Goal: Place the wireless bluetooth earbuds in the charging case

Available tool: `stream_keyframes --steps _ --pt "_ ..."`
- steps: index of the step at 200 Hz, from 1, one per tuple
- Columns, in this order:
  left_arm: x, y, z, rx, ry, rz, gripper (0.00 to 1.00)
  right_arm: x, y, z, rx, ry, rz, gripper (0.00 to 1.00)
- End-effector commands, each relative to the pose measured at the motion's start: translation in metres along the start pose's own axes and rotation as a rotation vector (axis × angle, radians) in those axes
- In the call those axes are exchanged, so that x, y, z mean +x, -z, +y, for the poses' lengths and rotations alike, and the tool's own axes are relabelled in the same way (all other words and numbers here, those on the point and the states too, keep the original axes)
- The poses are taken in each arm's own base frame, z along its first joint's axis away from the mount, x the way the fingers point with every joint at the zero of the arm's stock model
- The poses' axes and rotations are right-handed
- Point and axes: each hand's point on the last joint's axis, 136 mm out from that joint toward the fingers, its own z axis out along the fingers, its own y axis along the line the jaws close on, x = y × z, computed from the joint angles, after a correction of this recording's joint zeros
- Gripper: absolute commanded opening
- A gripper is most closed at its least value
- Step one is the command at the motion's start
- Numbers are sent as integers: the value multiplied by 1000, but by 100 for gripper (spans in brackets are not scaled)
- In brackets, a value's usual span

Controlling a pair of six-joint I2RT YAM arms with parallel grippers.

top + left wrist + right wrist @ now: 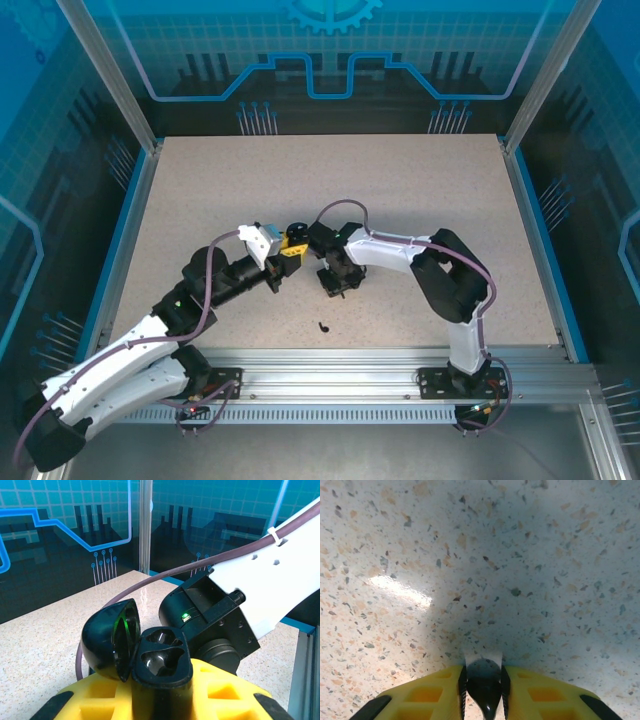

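Observation:
My left gripper (pixel 284 251) is shut on a glossy black charging case (pixel 162 656), held upright between its yellow fingers (pixel 235 690). The case's lid (pixel 109 637) hangs open to the left, and both wells look empty. The same case (pixel 296 229) sits mid-table in the top view. Just to its right, my right gripper (pixel 336 284) points down at the table and is part open around a black earbud (pixel 484 684), between its dark pads (pixel 462 685). A second black earbud (pixel 323 327) lies loose on the table, nearer the front edge.
The right arm's black wrist (pixel 215 622) and white link (pixel 280 575) loom close behind the open case. A purple cable (pixel 150 582) arcs past it. The speckled tabletop (pixel 400 190) is fenced by blue-lit walls and a metal rail (pixel 380 360) at the front.

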Motion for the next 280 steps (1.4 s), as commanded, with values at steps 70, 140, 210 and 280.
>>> stream_keyframes --steps 70,140,210,280 --pt "-5 5 1 -18 -39 -11 1 14 -2 3 -2 22 39 22" --pt "3 -3 -1 4 14 -10 1 -13 79 -30 -144 -107 -302 21" --pt "24 -40 -7 72 111 9 0 -17 250 -57 -370 -126 -910 21" --pt "25 -78 -24 170 91 -24 0 -2 332 -24 -528 42 -1098 21"
